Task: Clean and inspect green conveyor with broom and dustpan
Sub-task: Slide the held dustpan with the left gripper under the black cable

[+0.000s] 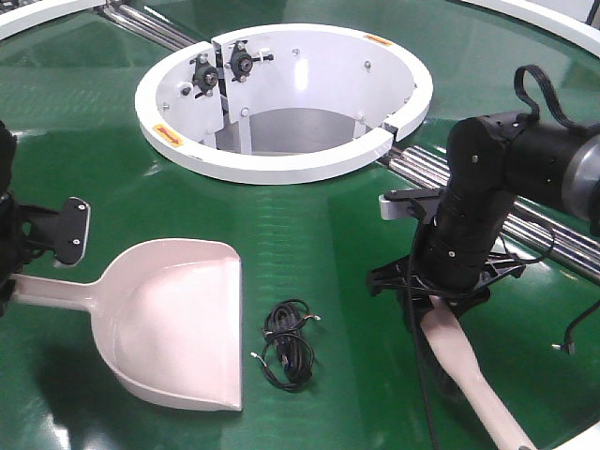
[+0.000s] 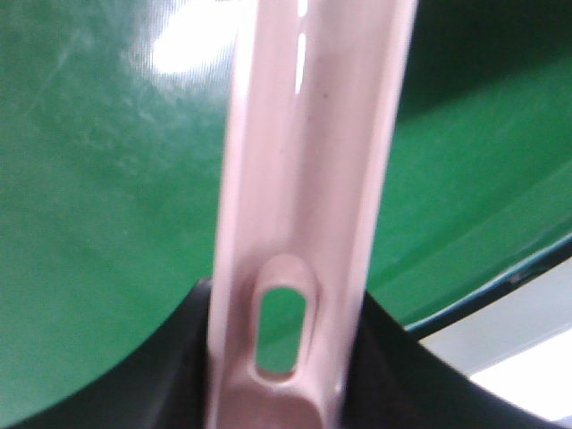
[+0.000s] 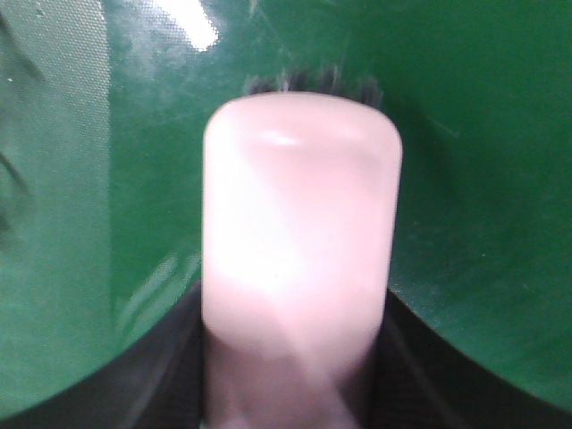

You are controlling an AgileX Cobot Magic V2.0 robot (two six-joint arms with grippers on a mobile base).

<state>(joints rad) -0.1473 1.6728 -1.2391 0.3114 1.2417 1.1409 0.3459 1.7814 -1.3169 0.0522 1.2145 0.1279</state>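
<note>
Left pincer [image 2: 286, 366]: narrow, clamped on the dustpan [image 1: 173, 319] handle beside its slot hole. Dustpan lies flat at left on the green conveyor [image 1: 328, 216], long axis left-right, handle left, mouth right.

Right pincer [image 3: 295, 366]: narrow, gripping the broom [image 1: 473, 380], dark bristles showing past its rounded end. Broom sits at right, its length running from the pincer to the near right edge.

Count: one dustpan, one broom, one black cable bundle [image 1: 286, 342] just right of the dustpan mouth, one white hub ring [image 1: 281, 169] at far centre.
</note>
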